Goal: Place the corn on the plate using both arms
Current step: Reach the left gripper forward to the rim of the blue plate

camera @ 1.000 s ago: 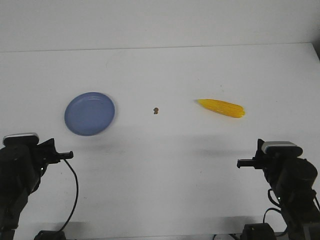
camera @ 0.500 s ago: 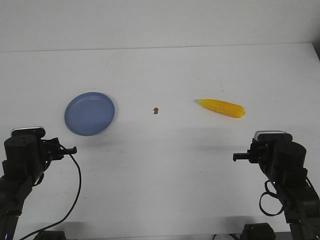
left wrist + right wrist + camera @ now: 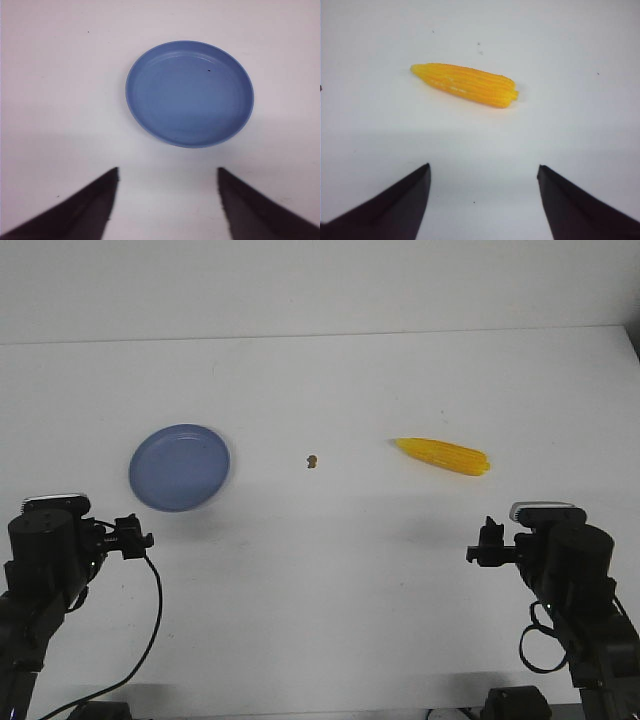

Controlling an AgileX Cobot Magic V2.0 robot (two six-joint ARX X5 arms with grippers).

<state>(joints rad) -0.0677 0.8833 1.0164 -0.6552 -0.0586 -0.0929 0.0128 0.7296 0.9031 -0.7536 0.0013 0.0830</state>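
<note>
You have the corn [image 3: 443,455] lying flat on the white worktop [image 3: 330,590], right of centre, its pointed end toward the left and its blunt end toward the right. The plate [image 3: 179,467] sits well apart from it on the left side, bare inside apart from a tiny dark speck you can see in the left wrist view [image 3: 190,94]. Between the two, roughly mid-worktop, lies a small brown crumb [image 3: 312,460].

Your left gripper [image 3: 131,537] hangs at the near left, just nearer than the plate's rim and touching nothing. In its wrist view both jaws stand wide apart, with the plate framed beyond the gap.

Your right gripper [image 3: 489,544] hangs at the near right, nearer than the corn and clear of it. Its wrist view shows the jaws spread wide too, with the corn [image 3: 465,84] lying crosswise beyond them, bare worktop between the tips and the cob.

Neither gripper holds anything, and the corn is not on the plate.
</note>
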